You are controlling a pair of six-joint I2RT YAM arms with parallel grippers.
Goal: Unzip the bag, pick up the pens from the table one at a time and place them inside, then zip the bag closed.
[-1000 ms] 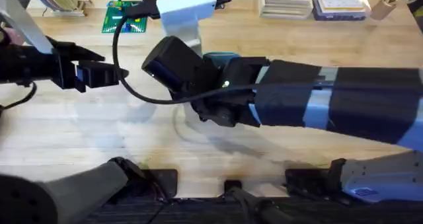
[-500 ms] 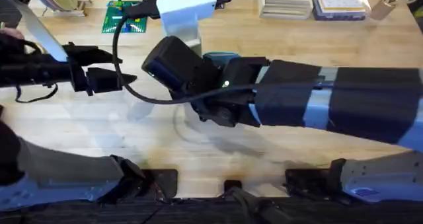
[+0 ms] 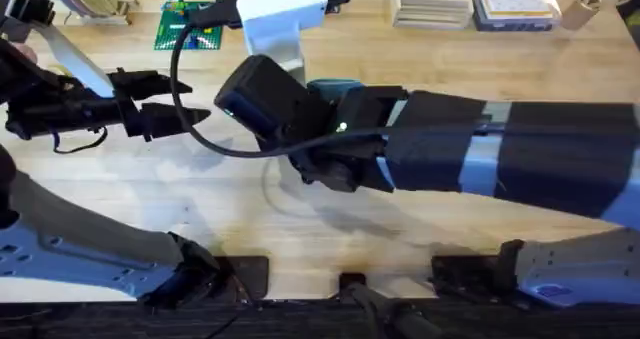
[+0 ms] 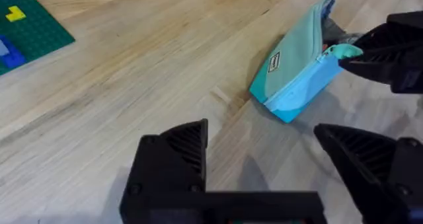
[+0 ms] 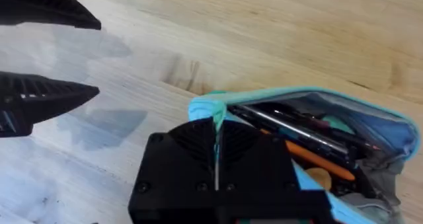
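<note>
The table was pale planked wood. Along its far edge, beyond the bag, lay a green building-block baseplate, a stack of light boards and a clear box.

The bag lay on the table under the right arm, partly hidden from overhead by that arm's wrist. The right gripper was closed on the bag's teal pull tab, the tab's strip running down between its 2 black fingers. The left gripper hung just to the bag's side, above bare wood, its 2 fingers spread wide and holding nothing.

The right wrist view looked into the bag's open mouth: an orange pen and a black pen lay inside, side by side along its length. That view also caught the 2 pointed fingers of the left gripper, apart from the bag. The left wrist view showed the bag from outside, its pale face with a small label, and the right gripper's dark fingers at the tab end. The overhead view showed both arms' positions over the table, and a teal edge of the bag.
</note>
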